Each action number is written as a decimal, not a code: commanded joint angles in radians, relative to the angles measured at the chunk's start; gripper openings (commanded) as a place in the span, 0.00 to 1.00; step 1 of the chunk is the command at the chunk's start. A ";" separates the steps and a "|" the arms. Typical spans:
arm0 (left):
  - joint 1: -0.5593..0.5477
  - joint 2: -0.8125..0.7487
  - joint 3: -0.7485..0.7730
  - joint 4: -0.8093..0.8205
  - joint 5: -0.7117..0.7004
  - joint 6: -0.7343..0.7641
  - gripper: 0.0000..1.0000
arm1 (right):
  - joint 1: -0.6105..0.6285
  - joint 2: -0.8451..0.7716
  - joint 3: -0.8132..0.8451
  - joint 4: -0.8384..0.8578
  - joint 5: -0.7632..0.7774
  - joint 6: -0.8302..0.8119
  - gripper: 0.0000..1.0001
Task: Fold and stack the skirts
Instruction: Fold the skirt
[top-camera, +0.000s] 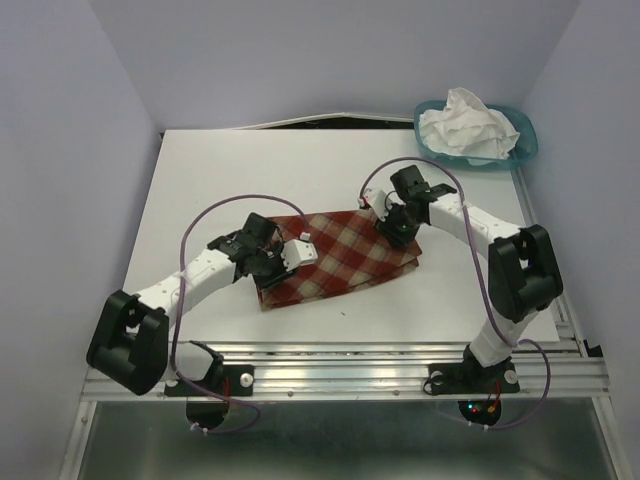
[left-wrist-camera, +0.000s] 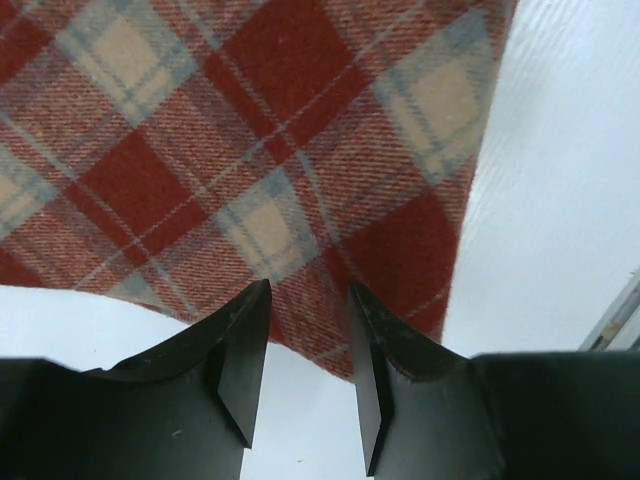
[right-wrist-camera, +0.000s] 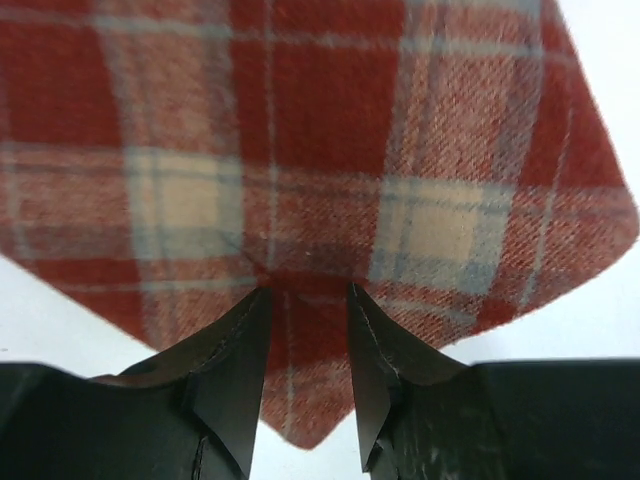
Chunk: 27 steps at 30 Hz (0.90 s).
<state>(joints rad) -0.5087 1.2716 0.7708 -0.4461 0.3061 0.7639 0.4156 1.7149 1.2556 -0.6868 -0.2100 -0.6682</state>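
The red-and-cream plaid cloth skirt (top-camera: 340, 255) lies in the middle of the white table (top-camera: 230, 170), and from the layered edge along its near side it looks doubled over. The left claw (left-wrist-camera: 308, 300) hangs over its left end with its fingers parted and nothing between them. The right claw (right-wrist-camera: 308, 300) is the same at the far right corner: released, with only cloth showing through the gap below.

I'd say the plaid fold is being let go. To do that well, both claws should rise straight up with the fingers kept apart, so no tip snags the weave and drags the top layer off the one beneath. The right corner comes to a loose point, so that side needs more care.

The crinkled plain white skirt (top-camera: 468, 125) sits bunched in the teal plastic basket (top-camera: 528, 140) at the far right, well apart and not yet folded.
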 joint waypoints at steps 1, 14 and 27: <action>-0.005 0.070 -0.033 0.082 -0.106 -0.029 0.45 | -0.011 0.032 -0.008 0.049 0.044 0.018 0.41; 0.148 0.566 0.269 0.191 -0.246 -0.090 0.33 | -0.002 0.038 -0.229 0.013 -0.120 0.200 0.38; 0.188 0.686 0.892 0.095 -0.118 -0.235 0.42 | 0.143 -0.061 0.005 0.098 -0.528 0.608 0.60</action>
<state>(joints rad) -0.3222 2.0895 1.6085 -0.3222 0.1333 0.5758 0.5571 1.7241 1.1381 -0.6235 -0.6182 -0.1822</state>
